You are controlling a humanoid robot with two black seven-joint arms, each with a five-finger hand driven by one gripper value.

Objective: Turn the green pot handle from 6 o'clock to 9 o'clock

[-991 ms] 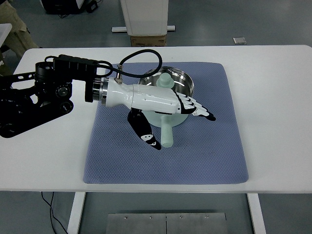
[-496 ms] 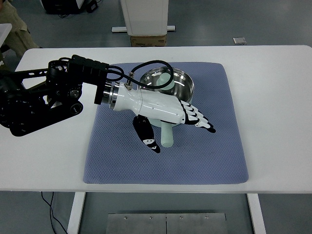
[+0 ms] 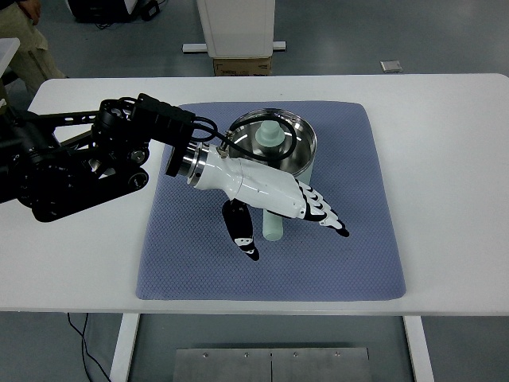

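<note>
The green pot (image 3: 288, 143) sits on the blue mat (image 3: 358, 239), just beyond the left hand (image 3: 266, 193). Its pale green handle (image 3: 273, 226) runs from under the palm toward the near edge of the mat, its rounded end showing between thumb (image 3: 241, 231) and fingers (image 3: 322, 213). The hand lies flat over the handle, fingers stretched out to the right and thumb splayed down, gripping nothing. The mat rests on the white desk (image 3: 445, 159).
</note>
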